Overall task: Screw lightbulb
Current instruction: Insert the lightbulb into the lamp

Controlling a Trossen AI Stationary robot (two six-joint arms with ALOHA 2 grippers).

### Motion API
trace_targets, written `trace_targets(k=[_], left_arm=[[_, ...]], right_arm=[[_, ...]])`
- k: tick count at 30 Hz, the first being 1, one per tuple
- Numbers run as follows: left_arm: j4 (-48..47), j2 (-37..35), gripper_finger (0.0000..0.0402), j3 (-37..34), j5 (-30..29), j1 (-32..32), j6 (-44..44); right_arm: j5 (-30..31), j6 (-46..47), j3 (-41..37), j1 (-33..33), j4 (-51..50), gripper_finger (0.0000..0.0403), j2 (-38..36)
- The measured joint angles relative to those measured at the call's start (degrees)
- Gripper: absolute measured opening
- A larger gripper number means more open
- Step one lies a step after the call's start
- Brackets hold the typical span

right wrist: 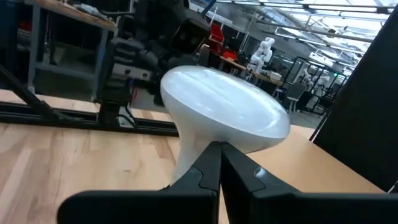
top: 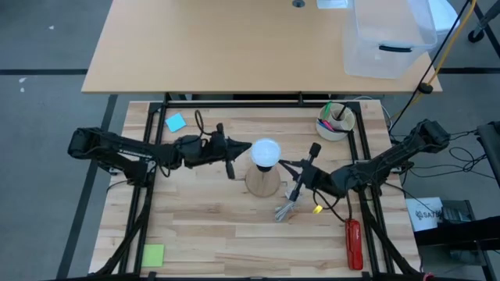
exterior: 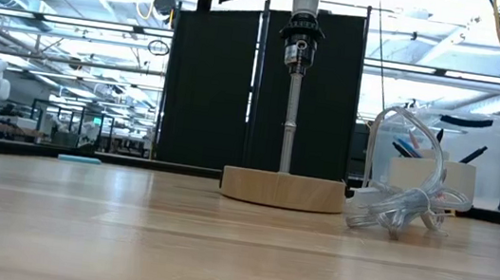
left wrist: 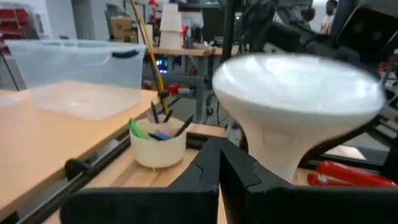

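At the middle of the table (top: 203, 226), the lightbulb (top: 266, 151) stands upright on top of a slim post, its neck going down into the black socket (exterior: 299, 43) that the post carries above the round wooden base (exterior: 283, 190). You can see that the bulb is already in the socket's mouth, which is why neither arm needs to bear its weight; how far the thread has run in, the pictures do not tell.

Your left gripper (top: 231, 154) sits just beside the bulb on its left, fingers pressed together with nothing between them. In the left wrist view the bulb's globe (left wrist: 301, 93) looms right over those closed fingers (left wrist: 219, 163), so the tip is close against the neck, though whether it touches you cannot tell. Your right gripper (top: 310, 165) comes in from the other side, also pinched tight and empty, its tip near the bulb's neck (right wrist: 193, 152) in its own wrist view.

The two arms flank the bulb, I judge, so that either can take hold and turn it; with both pairs of fingers closed, you would have to part one before any twisting. The coiled clear cable (exterior: 402, 205) lies on the table beside the base, near the right arm, and the white cup of pens (top: 336, 121) stands well back.
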Motion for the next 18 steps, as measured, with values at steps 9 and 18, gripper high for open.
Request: trace_targets(k=[9,18], left_arm=[[1.0,-4.2,0.0000,0.0,0.2,-3.0,4.3],[2.0,-4.3,0.0000,0.0,2.3,-7.8,8.4]], right_arm=[[4.5,-0.3,0.0,0.0,-1.0,0.0000,-0.1],[6.5,-0.8,-0.1,-3.0,0.3,0.0000,-0.1]])
